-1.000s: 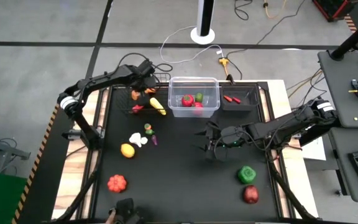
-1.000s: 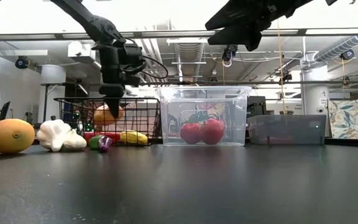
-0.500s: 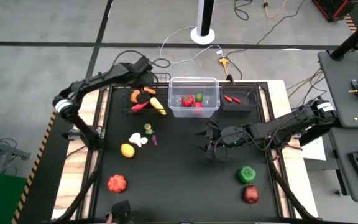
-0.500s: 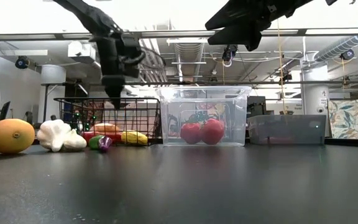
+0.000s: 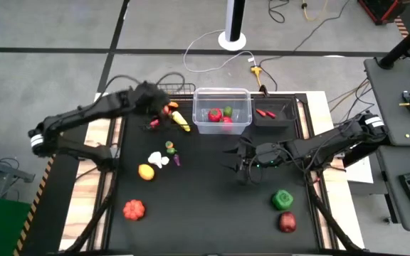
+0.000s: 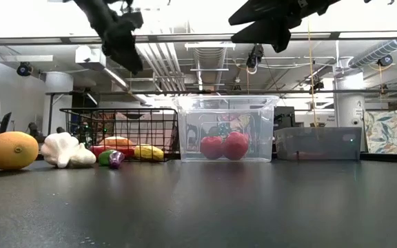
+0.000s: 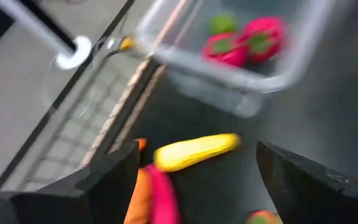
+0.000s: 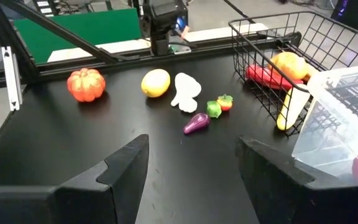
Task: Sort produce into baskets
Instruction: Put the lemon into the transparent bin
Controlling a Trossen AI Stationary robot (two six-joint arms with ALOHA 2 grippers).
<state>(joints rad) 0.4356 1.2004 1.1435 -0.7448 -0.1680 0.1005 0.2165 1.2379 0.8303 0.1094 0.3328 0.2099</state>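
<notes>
A black wire basket (image 6: 156,125) at the far left holds a yellow corn (image 5: 181,121), an orange piece (image 5: 171,107) and a red chilli (image 5: 155,122). Next to it a clear bin (image 5: 223,94) holds red tomatoes (image 6: 224,146). A low dark tray (image 5: 285,108) with red chillies (image 5: 265,112) stands to its right. My left gripper (image 5: 154,108) hangs open and empty high above the basket's left side. My right gripper (image 5: 232,161) hovers open and empty over mid-table. Garlic (image 5: 158,160), a yellow fruit (image 5: 146,171), a pumpkin (image 5: 134,208) and a green pepper (image 5: 282,199) lie loose on the table.
A small red-and-green piece (image 5: 170,148) and a purple one (image 5: 177,160) lie beside the garlic. A dark red fruit (image 5: 287,222) sits near the front right. Bare black tabletop (image 5: 212,206) lies between the left and right groups.
My left gripper has let go of the orange piece, which dropped into the wire basket and lies there. The gripper then rose and drew back toward the table's left edge, tipping less steeply downward.
</notes>
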